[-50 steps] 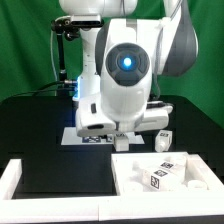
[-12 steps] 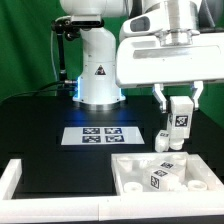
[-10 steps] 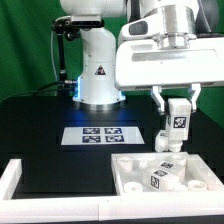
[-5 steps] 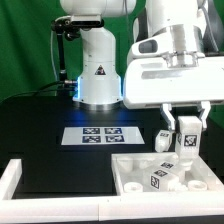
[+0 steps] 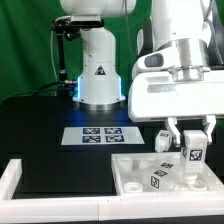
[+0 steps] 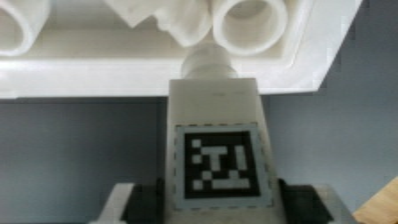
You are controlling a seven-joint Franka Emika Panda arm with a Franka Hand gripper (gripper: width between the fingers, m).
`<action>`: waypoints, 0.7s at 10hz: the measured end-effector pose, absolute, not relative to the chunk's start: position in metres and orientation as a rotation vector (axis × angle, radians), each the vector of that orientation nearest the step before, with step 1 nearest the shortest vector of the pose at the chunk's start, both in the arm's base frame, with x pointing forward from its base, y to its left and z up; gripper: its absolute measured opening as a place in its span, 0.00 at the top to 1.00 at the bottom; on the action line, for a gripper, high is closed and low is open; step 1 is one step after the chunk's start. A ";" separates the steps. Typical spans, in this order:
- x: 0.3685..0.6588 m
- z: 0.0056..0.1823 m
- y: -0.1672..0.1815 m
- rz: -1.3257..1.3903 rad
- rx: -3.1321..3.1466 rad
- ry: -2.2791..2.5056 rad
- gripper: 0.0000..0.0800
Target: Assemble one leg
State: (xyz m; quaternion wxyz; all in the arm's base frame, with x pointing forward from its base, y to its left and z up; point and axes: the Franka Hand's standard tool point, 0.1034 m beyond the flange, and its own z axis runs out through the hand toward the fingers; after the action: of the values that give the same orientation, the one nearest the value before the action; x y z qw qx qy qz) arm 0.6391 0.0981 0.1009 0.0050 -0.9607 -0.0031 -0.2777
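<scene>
Evidently the first part of the job is done: the gripper [image 5: 190,138] is closed on the leg [image 5: 193,153], its two fingers pressed against the block's opposite sides, and the leg hangs upright and clear of the tabletop [image 5: 40,120] with its tag facing the exterior camera. It is held over the near corner of the tabletop on the exterior view's right, just above the near right part of the panel [image 5: 135,165] that lies there. The wrist view agrees: the leg [image 6: 217,120] fills the middle of the picture with its tag sharp, the gripper [image 6: 217,200] is clamped on either side of it, and past its free end lies the panel [image 6: 302,60] with round sockets open in its face. What is left, as I judge it, is the real assembly: lining the leg's free end up with one socket, lowering it until it seats, and probably turning or pressing it home before letting go. I cannot tell which socket it is meant for, nor whether the end is already centred over one. Other loose legs wait nearby: one [image 5: 163,141] lies on the tabletop just beyond the panel's far edge, and two more [image 5: 158,180] appear to rest on the panel itself. None of them looks fitted. The marker board [image 5: 98,135] lies towards the middle of the tabletop, well apart from the work.
</scene>
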 end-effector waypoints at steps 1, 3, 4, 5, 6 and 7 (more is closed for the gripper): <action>0.638 0.098 0.102 -0.863 -3.009 -0.019 0.64; 0.639 0.095 0.111 -0.870 -3.004 -0.042 0.64; 0.639 0.095 0.111 -0.878 -3.002 -0.042 0.64; 0.640 0.095 0.111 -0.877 -3.002 -0.043 0.64; 0.640 0.096 0.111 -0.875 -3.003 -0.045 0.64; 0.640 0.096 0.110 -0.869 -3.005 -0.046 0.64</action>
State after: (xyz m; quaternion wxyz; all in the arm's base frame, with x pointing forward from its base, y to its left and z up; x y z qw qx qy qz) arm 0.6397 0.1100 0.0963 0.0065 -0.9606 -0.0147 -0.2776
